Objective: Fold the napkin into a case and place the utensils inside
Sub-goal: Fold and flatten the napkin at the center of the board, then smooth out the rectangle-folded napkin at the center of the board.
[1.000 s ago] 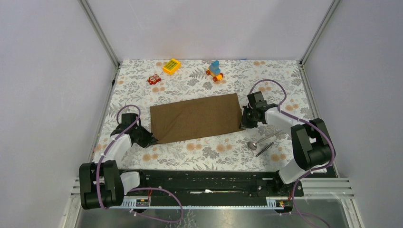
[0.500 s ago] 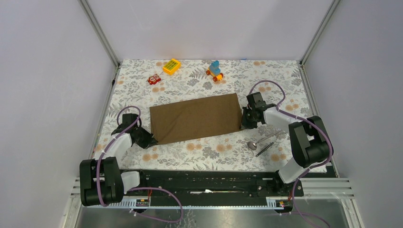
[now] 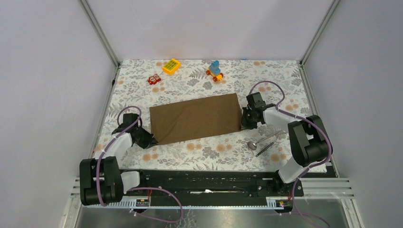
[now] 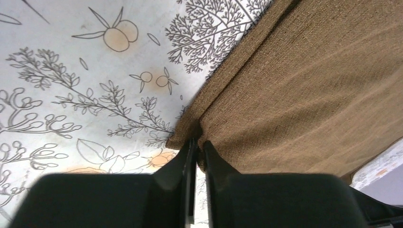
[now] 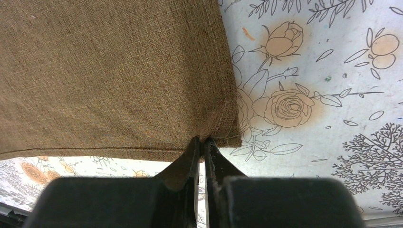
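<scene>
Napkin (image 3: 195, 118) lies across the middle of the floral tablecloth (image 3: 199, 152) as a long brown rectangle, looking doubled over, and you've got a near corner at each end. Your left gripper (image 4: 197, 142) is nipped on the near-left corner with only a sliver between the fingers. Your right gripper (image 5: 202, 140) is clamped tight on the near-right corner, with cloth puckering into the tips. This is coarse, limp weave: light and grippy, but it should sag and drag the moment you lift. Take it at the hemmed corners, both layers together. The spoon (image 3: 253, 145) and the dark stick (image 3: 264, 148) lie side by side near that right corner, apart from the cloth. Both are thin and likely slick, so go for the handles.
</scene>
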`<state>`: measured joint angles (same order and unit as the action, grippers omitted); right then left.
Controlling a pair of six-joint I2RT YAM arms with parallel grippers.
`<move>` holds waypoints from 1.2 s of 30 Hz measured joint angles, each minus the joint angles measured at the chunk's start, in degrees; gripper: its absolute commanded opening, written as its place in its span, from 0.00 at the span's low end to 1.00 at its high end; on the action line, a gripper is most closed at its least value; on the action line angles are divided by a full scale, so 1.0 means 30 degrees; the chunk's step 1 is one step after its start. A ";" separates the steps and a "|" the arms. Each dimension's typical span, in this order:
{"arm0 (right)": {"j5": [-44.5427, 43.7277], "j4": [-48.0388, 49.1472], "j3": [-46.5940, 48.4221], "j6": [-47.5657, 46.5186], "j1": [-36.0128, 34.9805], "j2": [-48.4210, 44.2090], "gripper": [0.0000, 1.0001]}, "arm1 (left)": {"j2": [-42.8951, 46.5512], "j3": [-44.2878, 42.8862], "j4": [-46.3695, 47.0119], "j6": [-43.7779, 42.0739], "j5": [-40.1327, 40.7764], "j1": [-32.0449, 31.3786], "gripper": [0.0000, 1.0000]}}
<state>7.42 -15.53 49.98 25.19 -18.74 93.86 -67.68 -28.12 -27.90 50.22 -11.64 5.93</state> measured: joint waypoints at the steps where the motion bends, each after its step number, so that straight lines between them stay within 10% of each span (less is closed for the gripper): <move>1: 0.0007 -0.0029 0.0022 -0.0029 0.0000 0.0000 0.21 | 0.0007 -0.0036 -0.0102 -0.0029 0.0058 0.0000 0.29; 6: -0.0328 -0.0823 0.0663 -0.0481 0.0000 -0.0102 0.64 | 0.1173 -0.0510 -0.1457 0.0087 0.0590 -0.0044 0.78; 11: -0.1173 -0.2288 0.0947 -0.0933 0.0000 -0.1698 0.85 | 0.3424 -0.2193 -0.3475 -0.0197 0.1537 -0.0095 0.85; 17: 0.1333 -0.1690 0.1428 -0.1304 0.0000 -0.2572 0.88 | 0.4175 -0.2892 -0.2004 -0.0933 -0.0357 -0.0197 0.89; 23: 0.3774 -0.0211 0.1778 -0.0758 -0.0022 -0.0838 0.77 | 0.1253 -0.2579 -0.0117 -0.1574 -0.2361 -0.1588 0.85; 36: 0.3963 0.0787 0.0911 -0.0306 -0.0022 -0.0401 0.63 | -0.4707 -0.9049 -0.1610 -0.5523 0.1923 -0.1851 0.36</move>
<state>19.31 -13.17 52.71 24.27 -18.81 92.66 -81.80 -55.27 -32.73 33.65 -5.87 0.38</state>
